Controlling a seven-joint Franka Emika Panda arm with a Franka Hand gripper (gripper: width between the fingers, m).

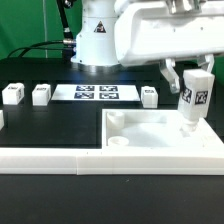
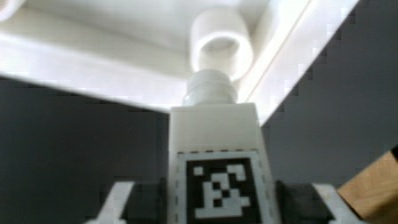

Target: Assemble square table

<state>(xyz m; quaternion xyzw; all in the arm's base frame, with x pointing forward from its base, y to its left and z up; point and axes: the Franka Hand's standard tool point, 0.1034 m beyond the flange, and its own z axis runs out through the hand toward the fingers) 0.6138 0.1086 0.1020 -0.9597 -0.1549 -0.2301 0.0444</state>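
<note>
Exterior view: a tagged white leg (image 1: 196, 97) was gripped upright by the pincer (image 1: 191, 84), closed on its sides, with its narrow lower end at a corner hole (image 2: 222, 40) of the square slab (image 1: 150, 138), which was laid flat on the bench (image 1: 50, 125).

White slab (image 1: 160, 130), plain all over. Now the leg (image 1: 194, 95): white as well, and its tag (image 2: 221, 190) is a black square with white blocks inside. The other legs (image 1: 41, 94) are white, same black-and-white tags. Marker board (image 1: 97, 93): white, four black patterns. Bars (image 1: 50, 158) white. Table (image 1: 50, 125) black, backdrop (image 1: 30, 25) green.
</note>
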